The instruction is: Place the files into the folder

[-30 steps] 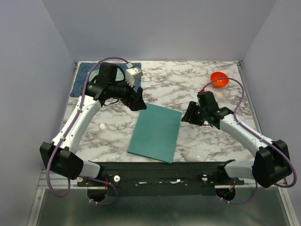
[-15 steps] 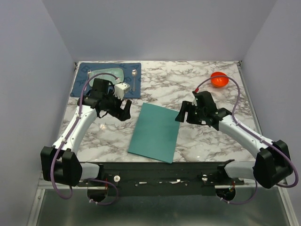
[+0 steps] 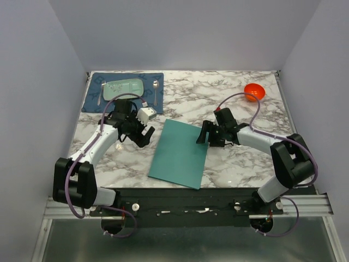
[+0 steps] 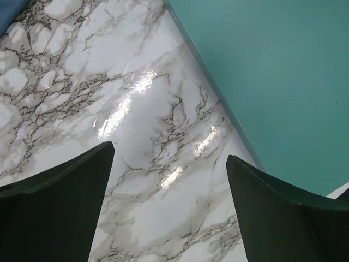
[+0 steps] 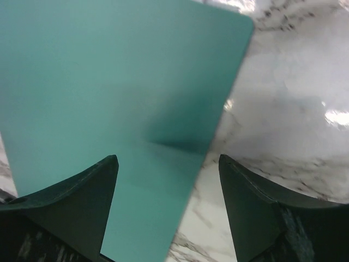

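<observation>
Auditor: Folder (image 3: 180, 154), location and condition?

Clerk: One teal folder, lying flat and closed on the marble surface (image 3: 218, 98), near the middle, between the two arms. Cover down, nothing resting on top.

Auditor: Files?

Clerk: None on view. No printed sheets on the surface or in either hand. Whether they sit under the closed cover cannot be told.

Auditor: Left hand (image 3: 144, 136)?

Clerk: Fingers wide apart, holding nothing, above bare marble just beside the folder's left edge, not touching it.

Auditor: Right hand (image 3: 203, 134)?

Clerk: Fingers spread, nothing between them, low over the folder's right edge near its far corner.

Auditor: Other stock?

Clerk: One dark blue placemat (image 3: 92, 101) at the far left, carrying a pale green tray (image 3: 123, 88) and a spoon (image 3: 156, 90). One orange round item (image 3: 254, 91) at the far right.

Auditor: Progress?

Clerk: Judged near the end if the sheets are inside. Otherwise opening and loading are both not yet done.
</observation>
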Controlling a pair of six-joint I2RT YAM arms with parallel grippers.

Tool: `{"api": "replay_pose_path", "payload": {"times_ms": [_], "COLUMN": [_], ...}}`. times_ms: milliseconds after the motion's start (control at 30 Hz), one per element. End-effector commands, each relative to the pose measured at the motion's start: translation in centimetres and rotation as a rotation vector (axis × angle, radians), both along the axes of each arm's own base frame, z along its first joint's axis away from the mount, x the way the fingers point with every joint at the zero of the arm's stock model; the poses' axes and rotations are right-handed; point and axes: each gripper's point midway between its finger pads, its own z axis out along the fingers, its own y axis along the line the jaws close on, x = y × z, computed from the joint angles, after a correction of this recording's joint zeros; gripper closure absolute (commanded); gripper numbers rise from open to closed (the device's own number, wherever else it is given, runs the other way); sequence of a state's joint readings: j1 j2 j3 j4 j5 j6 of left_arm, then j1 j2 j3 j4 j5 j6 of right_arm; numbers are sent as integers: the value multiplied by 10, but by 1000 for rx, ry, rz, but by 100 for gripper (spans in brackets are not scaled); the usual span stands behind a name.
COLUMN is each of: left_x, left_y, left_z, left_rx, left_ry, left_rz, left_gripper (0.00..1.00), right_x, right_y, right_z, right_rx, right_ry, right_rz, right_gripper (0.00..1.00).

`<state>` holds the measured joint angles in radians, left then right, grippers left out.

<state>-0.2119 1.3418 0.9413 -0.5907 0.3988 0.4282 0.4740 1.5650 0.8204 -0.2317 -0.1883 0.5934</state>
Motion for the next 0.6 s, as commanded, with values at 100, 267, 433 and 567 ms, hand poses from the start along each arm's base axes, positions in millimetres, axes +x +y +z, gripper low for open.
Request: {"api": "replay_pose_path", "payload": {"times_ms": [100, 267, 433, 567], "left_x": [0, -3, -2, 3], "left_y": [-1, -3, 1, -3], "left_z": [-34, -39, -38, -17], "left_rx": [98, 94, 107, 70], "left_ry": [37, 35, 24, -15], "left_rz": [-88, -94, -76, -47], "left_gripper": [1, 1, 1, 1], "right_x": [30, 48, 57, 62], "right_y": [30, 45, 47, 43], "right_z": [-6, -6, 11, 43], "right_rx": [88, 123, 129, 108], "right_ry": [-1, -6, -51, -144], "right_rz": [-5, 1, 2, 41], "right_gripper": [17, 18, 18, 16]}}
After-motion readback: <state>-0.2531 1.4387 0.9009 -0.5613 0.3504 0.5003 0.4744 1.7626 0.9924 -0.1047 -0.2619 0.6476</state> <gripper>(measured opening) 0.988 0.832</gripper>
